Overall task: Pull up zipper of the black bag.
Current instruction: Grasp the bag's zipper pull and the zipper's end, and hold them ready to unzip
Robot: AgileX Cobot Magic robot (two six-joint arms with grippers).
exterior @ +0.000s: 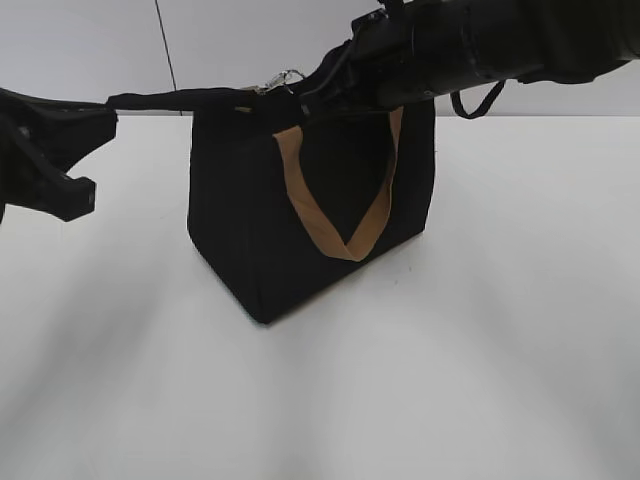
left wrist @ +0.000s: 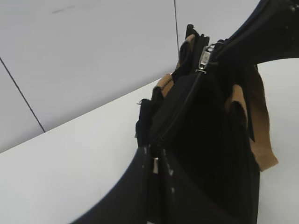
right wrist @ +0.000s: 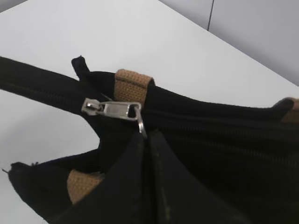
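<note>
The black bag (exterior: 310, 215) stands upright on the white table, with a tan loop handle (exterior: 340, 215) hanging down its front. The silver zipper (exterior: 278, 80) sits on the bag's top edge, left of the middle. In the right wrist view the zipper slider (right wrist: 112, 110) lies on the black zip track, and my right gripper (right wrist: 145, 137) is shut on its ring pull. My left gripper (left wrist: 156, 156) is shut on the black tail end of the zip track and holds it stretched out to the left. The zipper also shows in the left wrist view (left wrist: 204, 58).
The white table (exterior: 480, 380) spreads all round the bag. A pale wall (exterior: 100, 40) with a dark vertical seam stands behind it. My right arm (exterior: 480, 45) reaches in over the bag's top from the upper right.
</note>
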